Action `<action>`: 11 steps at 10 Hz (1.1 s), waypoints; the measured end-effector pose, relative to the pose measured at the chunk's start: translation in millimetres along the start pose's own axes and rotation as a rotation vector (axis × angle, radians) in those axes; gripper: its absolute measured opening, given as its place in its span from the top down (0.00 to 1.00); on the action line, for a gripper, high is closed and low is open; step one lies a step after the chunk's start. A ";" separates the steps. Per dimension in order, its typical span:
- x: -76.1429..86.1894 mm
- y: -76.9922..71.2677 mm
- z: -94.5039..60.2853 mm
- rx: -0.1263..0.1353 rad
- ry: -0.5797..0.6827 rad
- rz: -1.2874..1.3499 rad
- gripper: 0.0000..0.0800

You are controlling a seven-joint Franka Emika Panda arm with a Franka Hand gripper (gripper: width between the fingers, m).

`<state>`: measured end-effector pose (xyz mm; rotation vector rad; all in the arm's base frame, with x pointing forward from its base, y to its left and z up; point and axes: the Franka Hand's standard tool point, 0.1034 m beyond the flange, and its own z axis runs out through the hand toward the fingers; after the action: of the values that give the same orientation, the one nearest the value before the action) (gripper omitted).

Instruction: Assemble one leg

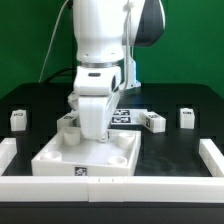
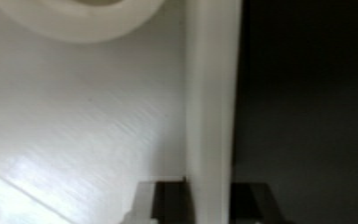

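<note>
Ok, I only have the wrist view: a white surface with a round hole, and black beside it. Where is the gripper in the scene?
Observer: The gripper is low at the far edge of the large white panel, which lies at the front of the black table.
Operator: Any legs close by?
Observer: Yes. The inner left leg stands just beyond the panel on the exterior view's left of the gripper, and the inner right leg stands on its right.
Operator: And the other two?
Observer: The outer left leg and the outer right leg stand further out toward the sides, each alone.
</note>
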<state>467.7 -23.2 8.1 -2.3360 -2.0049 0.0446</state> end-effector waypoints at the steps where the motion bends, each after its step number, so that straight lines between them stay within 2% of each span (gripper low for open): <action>1: 11.1 0.4 0.8 0.000 0.001 -0.022 0.92; 4: 50.8 4.3 1.3 -0.012 -0.004 -0.081 0.92; 8: 51.6 4.9 1.3 -0.013 -0.005 -0.086 0.92; 11: 84.2 20.5 0.9 -0.035 0.003 -0.144 0.92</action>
<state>500.6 57.0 7.4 -2.2022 -2.1835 -0.0017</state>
